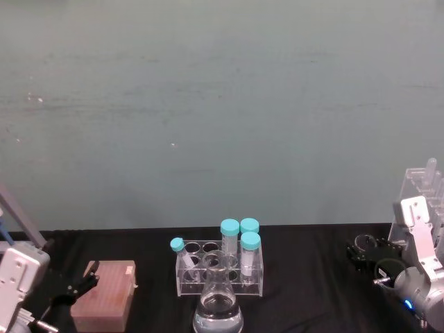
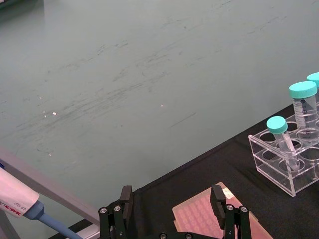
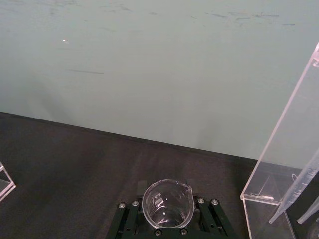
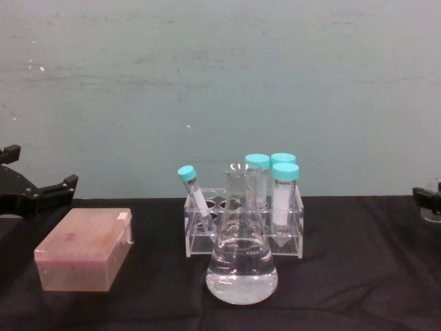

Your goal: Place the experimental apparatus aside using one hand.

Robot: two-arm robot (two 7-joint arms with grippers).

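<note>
At the table's [image 1: 312,305] right edge, R tool [image 1: 366,255] is pinching the small glass beaker [image 3: 167,206] between its fingers, w/ the clear pipette rack [image 1: 422,191] standing just beside the tool, on its outer side. The conical flask [image 4: 241,265] is sitting well apart to its left, touching nothing, in front of a tube rack [image 1: 220,267]. L tool [image 2: 172,211] is hanging spread, the pink tip box [image 4: 86,248] just ahead of its fingers.

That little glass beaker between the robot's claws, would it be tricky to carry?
Probably slippery: the glass beaker is smooth, held only by the narrow fingers of the right end effector. Likely light, since it looks empty. Probably fragile if squeezed hard or dropped, its wall looking thin. The left end effector sits open beside the pink tip box.
</note>
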